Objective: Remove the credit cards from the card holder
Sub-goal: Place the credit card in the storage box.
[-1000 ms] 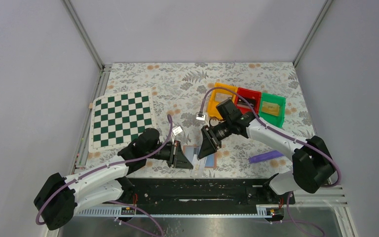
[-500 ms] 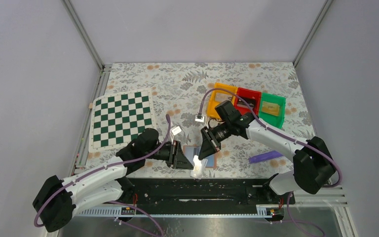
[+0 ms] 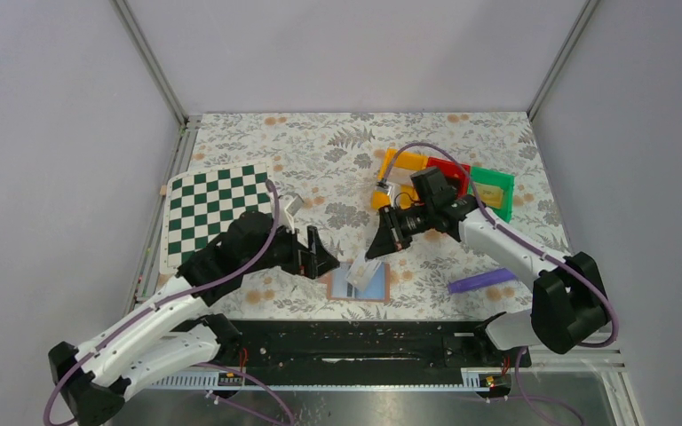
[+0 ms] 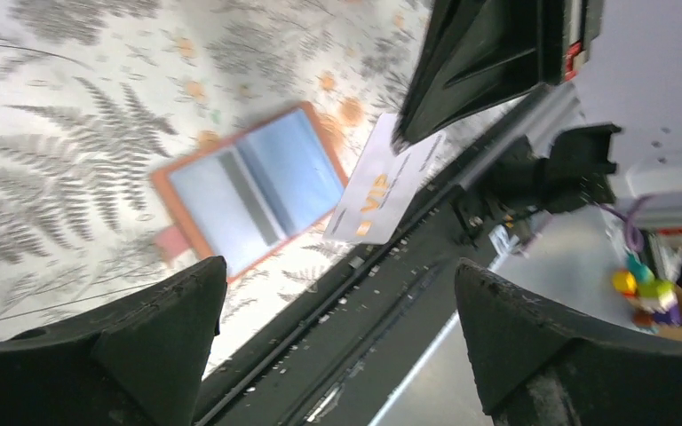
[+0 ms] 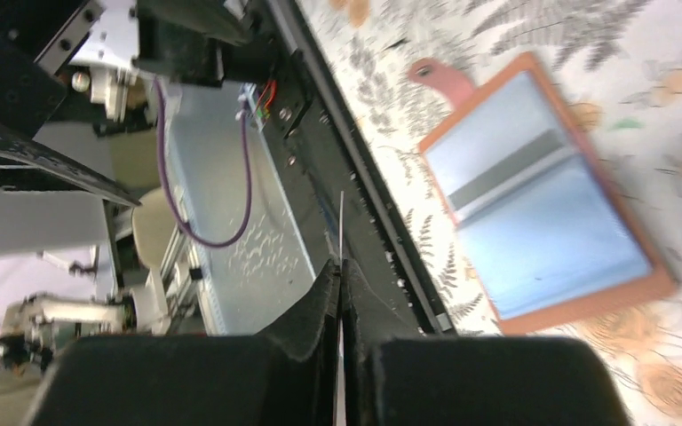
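Observation:
The card holder (image 3: 344, 286) lies open on the floral cloth near the front edge, tan rim and blue inside; it also shows in the left wrist view (image 4: 257, 188) and the right wrist view (image 5: 546, 222). My right gripper (image 3: 378, 252) is shut on a whitish credit card (image 3: 369, 273) with "VIP" on it (image 4: 382, 188), which hangs just above the holder's right half. In the right wrist view the card (image 5: 341, 222) is edge-on between the closed fingertips of the right gripper (image 5: 341, 266). My left gripper (image 3: 324, 257) stands wide open, left of the holder, with nothing in it (image 4: 337, 275).
A green-and-white chessboard (image 3: 219, 216) lies at the left. Yellow (image 3: 389, 169), red (image 3: 451, 167) and green (image 3: 490, 193) bins stand behind the right arm. A purple object (image 3: 479, 281) lies at the right front. A black rail (image 3: 355, 333) runs along the near edge.
My left gripper has opened and drawn back to the left, away from the holder. My right gripper has shut on the whitish card.

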